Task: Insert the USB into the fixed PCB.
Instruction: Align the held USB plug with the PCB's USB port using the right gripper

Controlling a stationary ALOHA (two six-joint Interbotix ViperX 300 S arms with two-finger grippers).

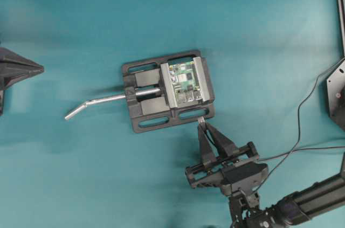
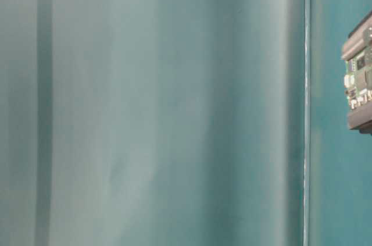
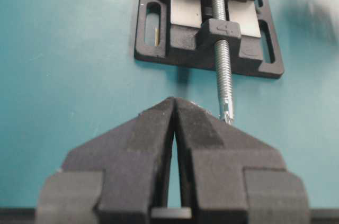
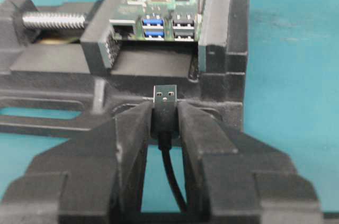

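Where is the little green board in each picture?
Overhead view: the green board sits right of the middle, clamped in the black vise.
Table-level view: just its edge shows at the far right, half cut off.
Left wrist view: not visible; only the vise and its screw show.
Right wrist view: top middle, held in the vise.
Shared landmark: the black vise, seen in every view.

even soft light, blurred table-level view
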